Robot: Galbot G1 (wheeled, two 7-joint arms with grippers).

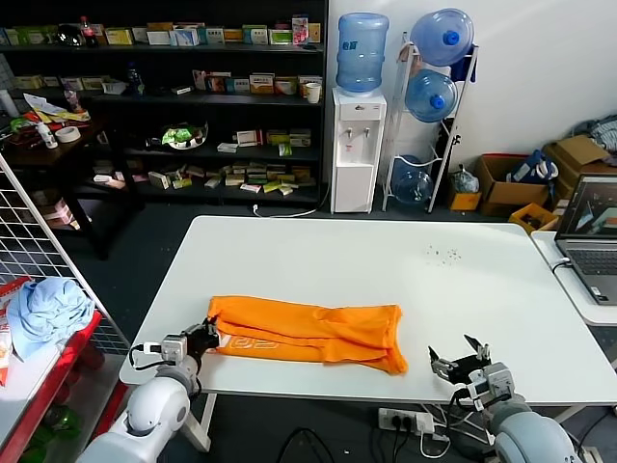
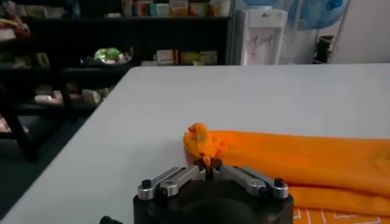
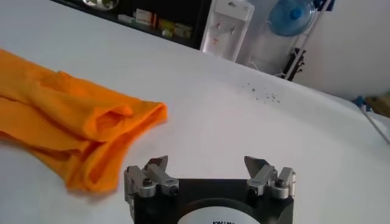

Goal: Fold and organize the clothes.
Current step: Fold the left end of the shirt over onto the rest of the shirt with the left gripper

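The orange T-shirt lies folded into a long band on the white table, close to the near edge and running across from left to right. White lettering shows on its left end, near the front edge. Its right end is bunched into loose folds, with one corner pointing toward the table's near edge.

The left gripper sits at the shirt's left end, at about 9 o'clock from the shirt's middle. Its jaws are closed tight, pinching a small puckered tuft of the orange fabric. In the left wrist view the pinched cloth rises in a crumpled peak directly at the fingertips, with the rest of the band stretching away flat on the table.

The right gripper rests at the near edge of the table, at about 4 o'clock from the shirt's middle and clear of the shirt's right end. Its fingers are spread wide and hold nothing; bare table shows between them in the right wrist view.

A laptop stands open on a separate surface at 3 o'clock from the table. A light blue cloth bundle lies off the table at 9 o'clock. A water dispenser stands beyond the table at 12 o'clock.
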